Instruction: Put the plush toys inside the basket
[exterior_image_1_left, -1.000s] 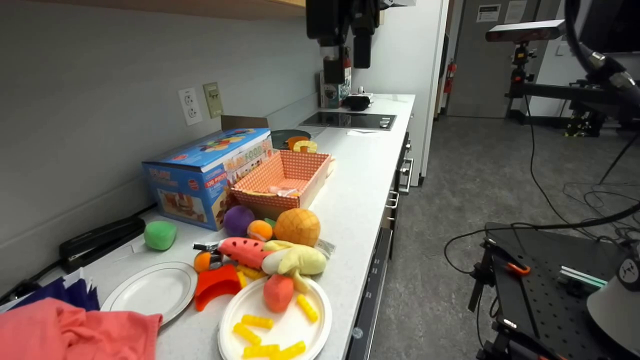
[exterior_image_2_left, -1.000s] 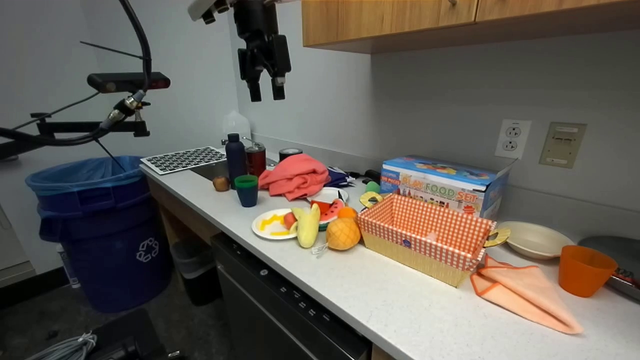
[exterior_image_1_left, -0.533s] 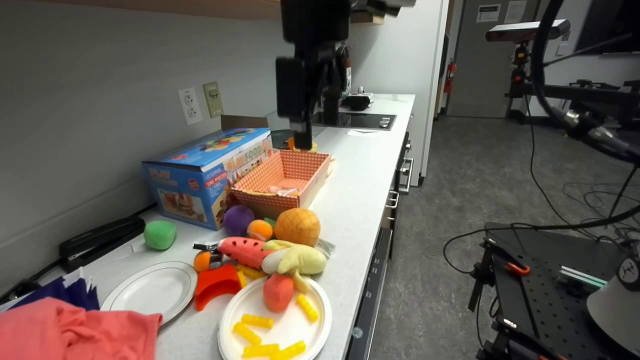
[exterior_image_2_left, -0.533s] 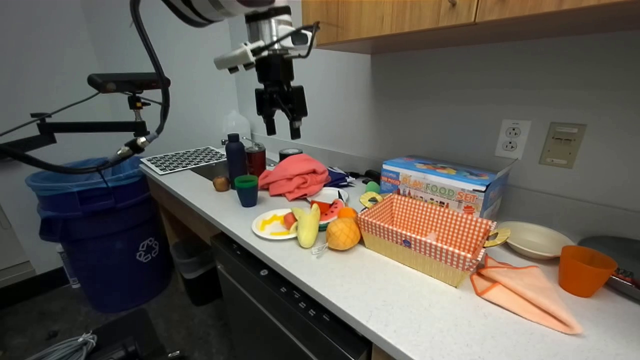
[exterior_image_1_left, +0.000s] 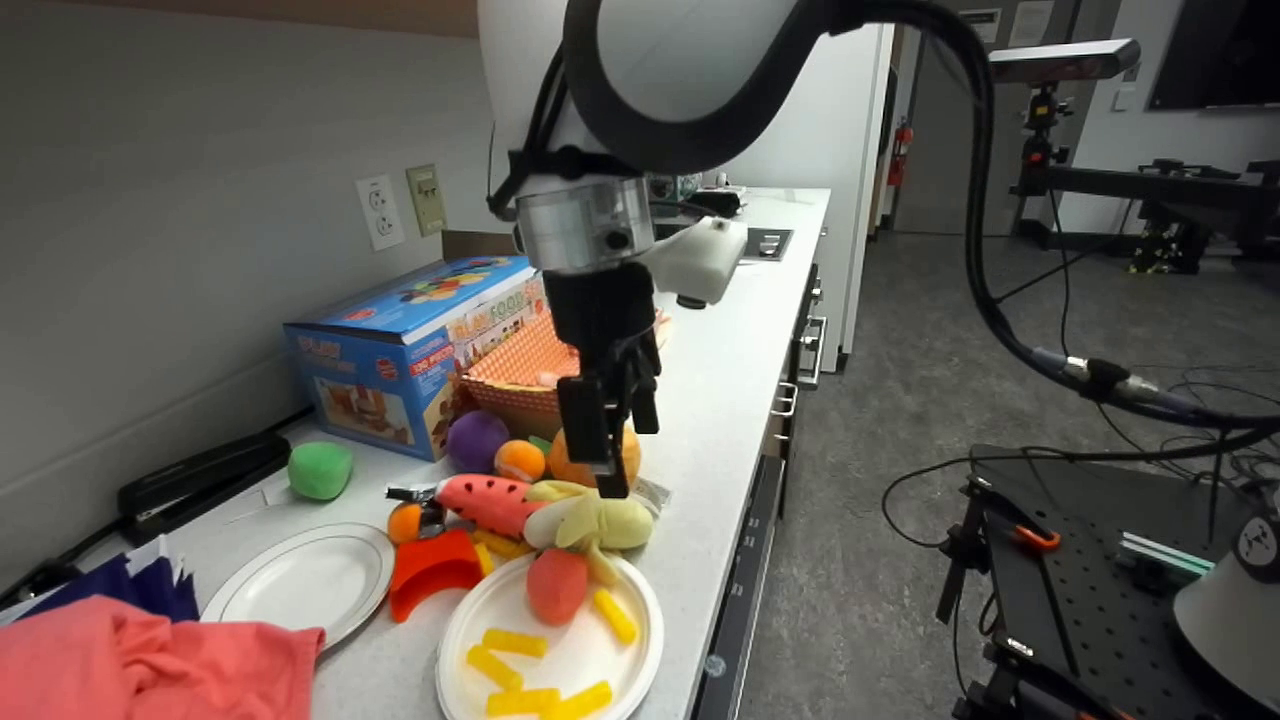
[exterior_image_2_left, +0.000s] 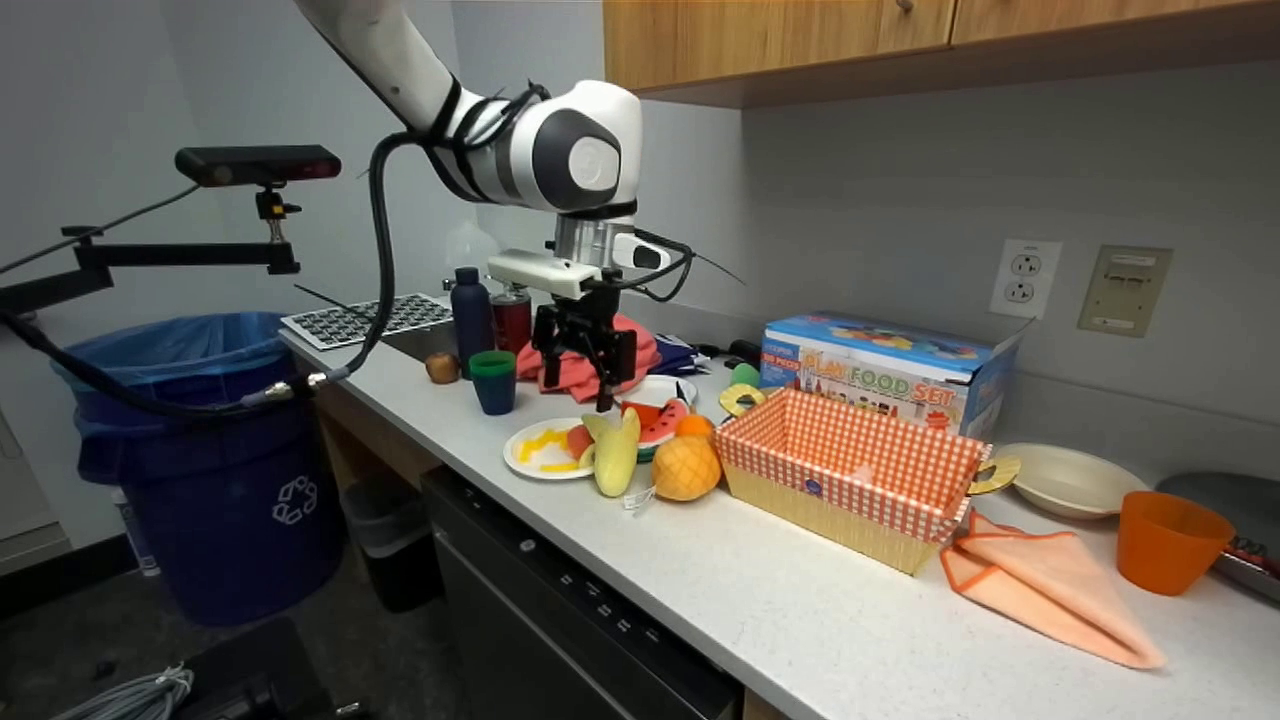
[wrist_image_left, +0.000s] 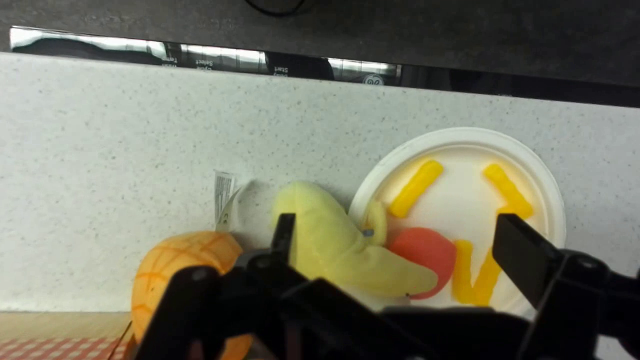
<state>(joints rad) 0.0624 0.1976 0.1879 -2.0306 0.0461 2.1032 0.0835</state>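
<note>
Several yellow sticks (wrist_image_left: 416, 188) clutter the plate (wrist_image_left: 465, 137) your banana (wrist_image_left: 330, 240) overlaps; a box (exterior_image_2_left: 885, 368) flanks the basket (exterior_image_2_left: 815, 512); your gripper (exterior_image_2_left: 578, 390) has spread jaws.

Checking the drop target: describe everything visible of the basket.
The basket stands upright on the counter beside the play food box. Its outer walls look like tan wood or weave; a red-and-white checked lining, apparently cloth, covers the inside and folds over the rim. A yellow loop, probably a handle, shows at each end, and a small blue mark on one long side. Something pale inside can't be identified. Contact with the orange plush is unclear.
</note>
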